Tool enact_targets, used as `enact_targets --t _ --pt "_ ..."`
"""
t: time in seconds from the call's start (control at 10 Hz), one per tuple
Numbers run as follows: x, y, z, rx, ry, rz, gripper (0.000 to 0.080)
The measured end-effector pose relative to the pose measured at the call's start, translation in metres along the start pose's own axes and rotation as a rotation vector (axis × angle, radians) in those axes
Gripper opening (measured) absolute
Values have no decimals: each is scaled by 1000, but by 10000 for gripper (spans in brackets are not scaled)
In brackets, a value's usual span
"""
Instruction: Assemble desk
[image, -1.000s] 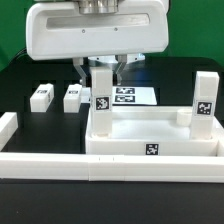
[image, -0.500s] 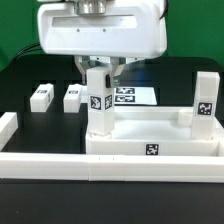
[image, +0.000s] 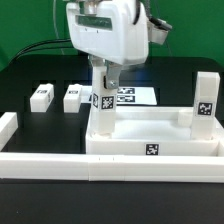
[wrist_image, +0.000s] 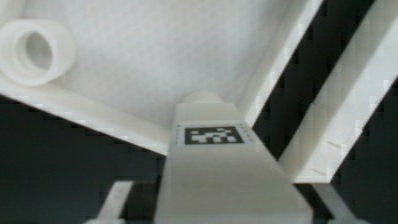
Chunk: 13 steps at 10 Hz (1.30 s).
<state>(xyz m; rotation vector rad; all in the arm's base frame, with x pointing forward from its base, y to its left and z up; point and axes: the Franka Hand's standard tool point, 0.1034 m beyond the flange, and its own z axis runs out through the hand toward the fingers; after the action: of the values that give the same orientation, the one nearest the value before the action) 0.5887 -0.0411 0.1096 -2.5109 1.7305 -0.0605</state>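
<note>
The arm comes down from above over the near left part of the desk slab (image: 160, 135), as the exterior view shows it, with the wrist pointing straight down. Its end effector (image: 103, 75) is closed around the upper part of an upright white leg (image: 103, 108). In the wrist view the two fingers (wrist_image: 121, 205) sit on either side of that leg (wrist_image: 217, 150), pinching it, and its square tag faces the camera. The leg's foot stands at the slab's near corner on the exterior view's left, inside the raised rim. The slab lies flat on the black table (image: 30, 70), with a tag on its near wall. A second leg (image: 204, 97) stands upright at the slab's near corner on the exterior view's right. Two loose legs (image: 41, 95) (image: 72, 97) lie on the table to the exterior view's left, apart from the slab. The marker board (image: 135, 97) lies just behind the held leg, and a long white rail (image: 60, 168) runs along the near edge. Half a second ago the hand's housing showed its broad face. Now it has turned about its vertical axis, looks narrower and sits more to the exterior view's right. The leg has kept its corner and stayed upright, its tag a little further to the right.
</note>
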Motion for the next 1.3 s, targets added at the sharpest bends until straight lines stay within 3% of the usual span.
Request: enact_targets --t 0.2,0.3,0.4,0.5,1.1,1.3 --pt "0 0 0 0 0 -16 289" --pt "0 0 0 0 0 -62 517" --pt "1 0 0 0 1 -126 517" --pt "4 0 0 4 5 -234 623" --pt "8 0 -1 4 9 -700 648" --pt "9 0 -2 -8 15 -932 648"
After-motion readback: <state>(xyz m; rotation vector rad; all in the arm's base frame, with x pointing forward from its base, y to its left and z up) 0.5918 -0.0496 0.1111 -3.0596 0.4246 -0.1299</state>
